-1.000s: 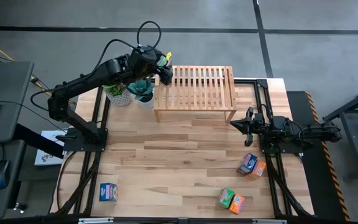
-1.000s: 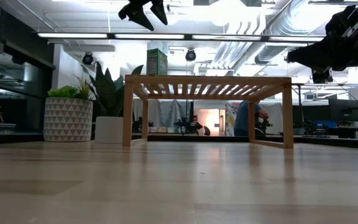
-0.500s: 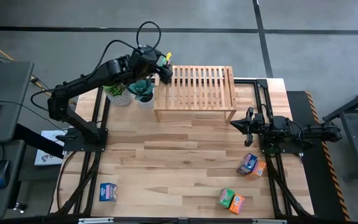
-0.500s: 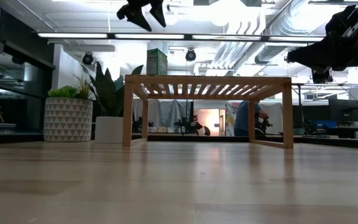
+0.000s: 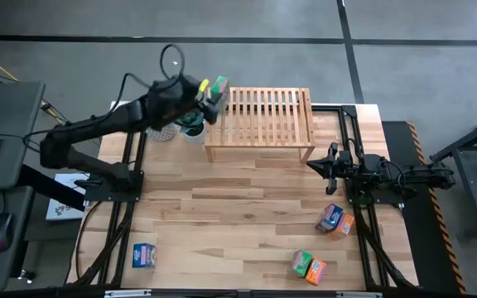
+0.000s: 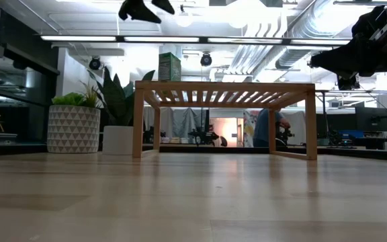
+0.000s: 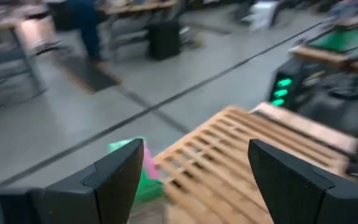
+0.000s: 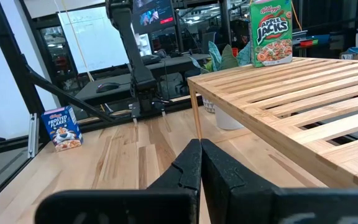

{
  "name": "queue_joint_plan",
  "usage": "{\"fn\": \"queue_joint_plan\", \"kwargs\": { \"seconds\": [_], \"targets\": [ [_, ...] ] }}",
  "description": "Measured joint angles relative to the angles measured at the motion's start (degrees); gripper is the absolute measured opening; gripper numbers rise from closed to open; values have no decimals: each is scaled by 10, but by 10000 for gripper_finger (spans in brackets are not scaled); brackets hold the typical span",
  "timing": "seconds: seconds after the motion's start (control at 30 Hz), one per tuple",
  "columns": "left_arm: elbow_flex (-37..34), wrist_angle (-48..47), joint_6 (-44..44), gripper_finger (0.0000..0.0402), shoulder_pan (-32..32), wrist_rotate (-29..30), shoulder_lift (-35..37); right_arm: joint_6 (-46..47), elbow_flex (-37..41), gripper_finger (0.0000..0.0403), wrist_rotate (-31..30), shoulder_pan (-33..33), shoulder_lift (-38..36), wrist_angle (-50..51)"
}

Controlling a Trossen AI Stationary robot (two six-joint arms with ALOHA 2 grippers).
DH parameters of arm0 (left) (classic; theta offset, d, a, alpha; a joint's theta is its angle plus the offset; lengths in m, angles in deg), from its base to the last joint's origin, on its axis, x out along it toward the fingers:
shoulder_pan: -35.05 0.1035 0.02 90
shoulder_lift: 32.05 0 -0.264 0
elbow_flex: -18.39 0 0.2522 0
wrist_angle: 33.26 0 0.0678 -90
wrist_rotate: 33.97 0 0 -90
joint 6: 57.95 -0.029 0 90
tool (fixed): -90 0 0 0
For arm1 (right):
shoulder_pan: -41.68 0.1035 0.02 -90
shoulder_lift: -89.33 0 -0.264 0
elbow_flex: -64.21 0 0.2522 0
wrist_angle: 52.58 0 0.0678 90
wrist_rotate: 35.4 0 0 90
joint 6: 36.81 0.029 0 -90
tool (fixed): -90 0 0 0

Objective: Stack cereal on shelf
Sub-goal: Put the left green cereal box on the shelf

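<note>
Your left pincer (image 5: pixel 208 98) has its fingers spread wide and holds nothing; over the last second it has drawn back from the shelf's back-left corner toward the plants (image 5: pixel 190 124), and in the low view it has climbed nearly out of the top of the picture. That reads as a release completed: one green cereal box (image 5: pixel 219 85) stands upright on the shelf (image 5: pixel 263 116) at that corner, clear of the fingers. Your right pincer (image 5: pixel 320 165) sits pressed together and empty, parked over the table (image 5: pixel 222 215) just off the shelf's front-right leg. Five boxes remain on the table: a blue one (image 5: pixel 144 256) near the front left, a blue and orange pair (image 5: pixel 334 219) and a green and orange pair (image 5: pixel 309 266) on the right. The left wrist view is smeared by motion, so the box's exact footing on the slats is hard to judge
</note>
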Motion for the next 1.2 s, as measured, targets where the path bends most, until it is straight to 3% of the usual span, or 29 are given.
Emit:
{"fn": "queue_joint_plan", "kwargs": {
  "seconds": [0.13,0.3,0.4,0.5,0.63,0.67,1.2],
  "targets": [
    [-117,138,-12,280,-6,-56,49,0,0,0,0,0,0,0],
    [-227,255,-5,260,-8,-107,60,0,0,0,0,0,0,0],
    [-269,314,-10,220,-9,-115,54,0,0,0,0,0,0,0],
    [-294,344,-2,152,-8,-96,41,0,0,0,0,0,0,0],
    [-299,348,-11,30,-2,-53,16,0,0,0,0,0,0,0],
    [-299,348,-11,16,1,-51,8,0,0,0,0,0,0,0],
    [-225,333,-57,0,50,-79,-107,0,0,0,0,0,0,0]
  ]
}}
